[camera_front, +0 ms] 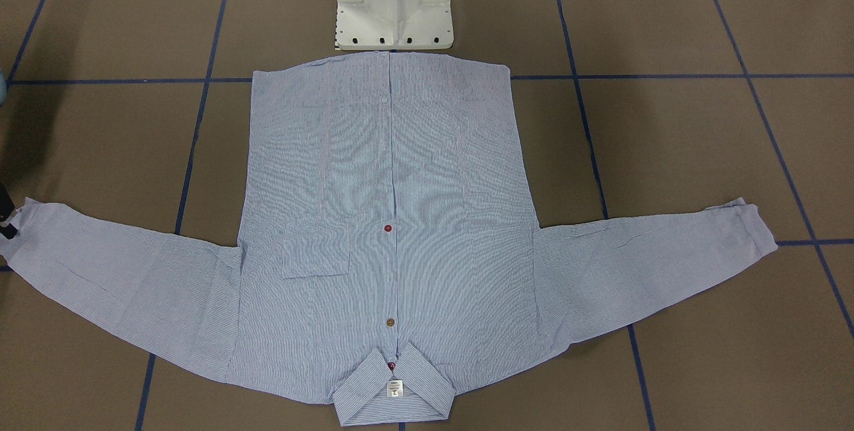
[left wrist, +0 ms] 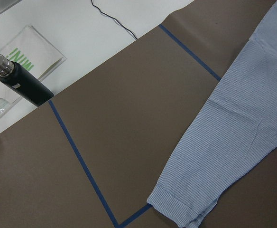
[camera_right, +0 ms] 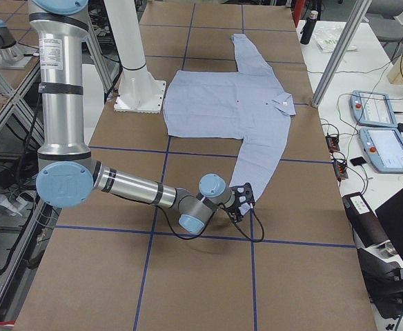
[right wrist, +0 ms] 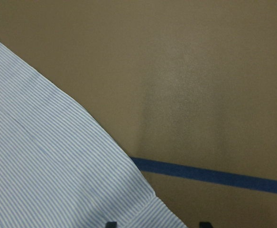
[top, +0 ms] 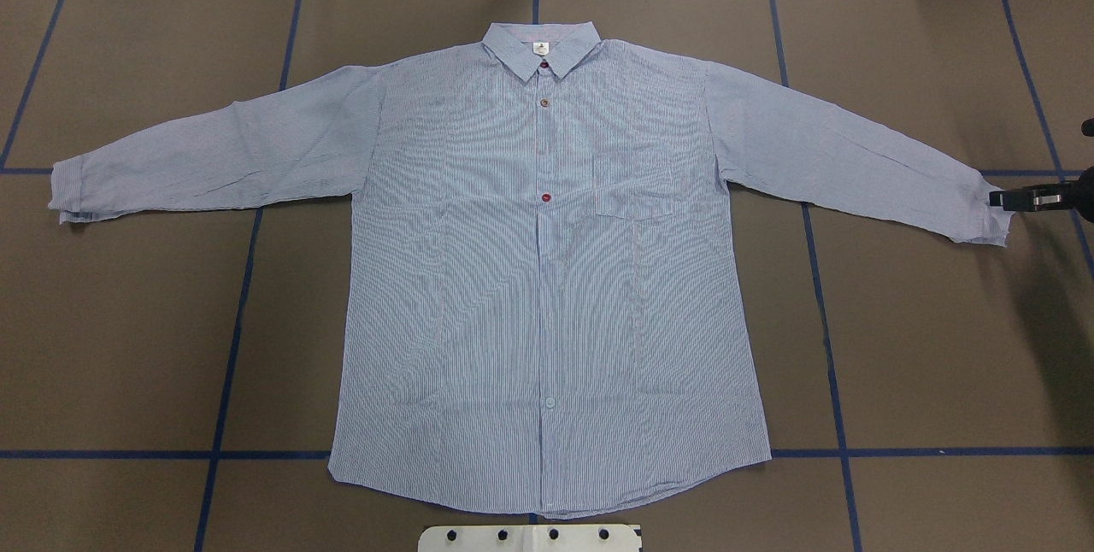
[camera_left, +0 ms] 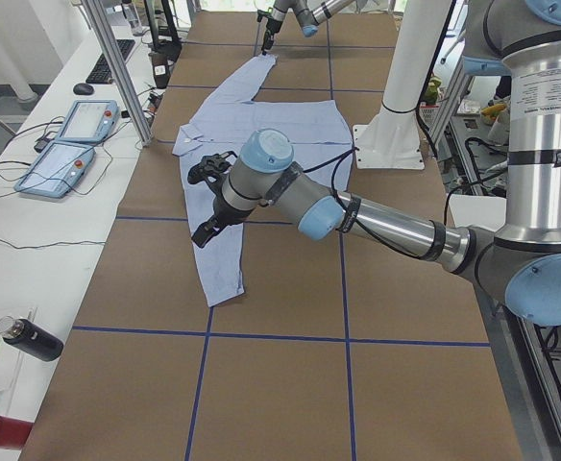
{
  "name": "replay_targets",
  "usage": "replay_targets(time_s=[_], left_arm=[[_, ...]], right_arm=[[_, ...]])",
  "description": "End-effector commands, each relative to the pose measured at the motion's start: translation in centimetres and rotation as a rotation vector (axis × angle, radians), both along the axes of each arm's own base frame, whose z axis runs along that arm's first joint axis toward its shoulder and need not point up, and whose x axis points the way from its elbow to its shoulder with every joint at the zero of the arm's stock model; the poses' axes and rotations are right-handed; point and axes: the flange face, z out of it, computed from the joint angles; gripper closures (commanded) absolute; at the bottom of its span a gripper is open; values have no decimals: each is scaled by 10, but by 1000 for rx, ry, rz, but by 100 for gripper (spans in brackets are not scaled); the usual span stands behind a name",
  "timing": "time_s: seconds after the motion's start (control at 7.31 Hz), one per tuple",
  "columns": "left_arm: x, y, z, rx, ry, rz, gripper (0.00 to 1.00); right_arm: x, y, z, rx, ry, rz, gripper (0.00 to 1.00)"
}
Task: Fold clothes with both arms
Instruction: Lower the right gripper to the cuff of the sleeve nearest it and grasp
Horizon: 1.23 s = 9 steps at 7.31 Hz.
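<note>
right fingers: low at the cuff edge, tips touching or just beside it; two tips show apart in the wrist view, a grip can't be confirmed
left fingers: above the other sleeve, clear of the cloth; open or closed, I cannot tell
shirt: flat on the bench, front up, sleeves spread
step: likely the first sleeve fold, not yet begun
next: open the right fingers further, back off outward from the cuff
writing: neck label unreadable; green "MINI" on a sheet beside the bottle
</note>
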Motion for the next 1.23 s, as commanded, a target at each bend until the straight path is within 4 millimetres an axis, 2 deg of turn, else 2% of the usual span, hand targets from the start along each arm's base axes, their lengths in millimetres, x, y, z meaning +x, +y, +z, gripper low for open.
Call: replay_targets(time_s=[0.0,0.27,0.55,1.09], left_arm=[[-1,1,0,0,0,-1,0],[-1,1,0,0,0,-1,0],[-1,1,0,0,0,-1,0],[-1,0,0,1,0,-1,0]], right_arm=[[2,2,12,-17,13,6,30],[1,0,11,-14,15,10,38],[0,-2,9,-14,13,14,52],[3,-3,14,-11,38,41,52]])
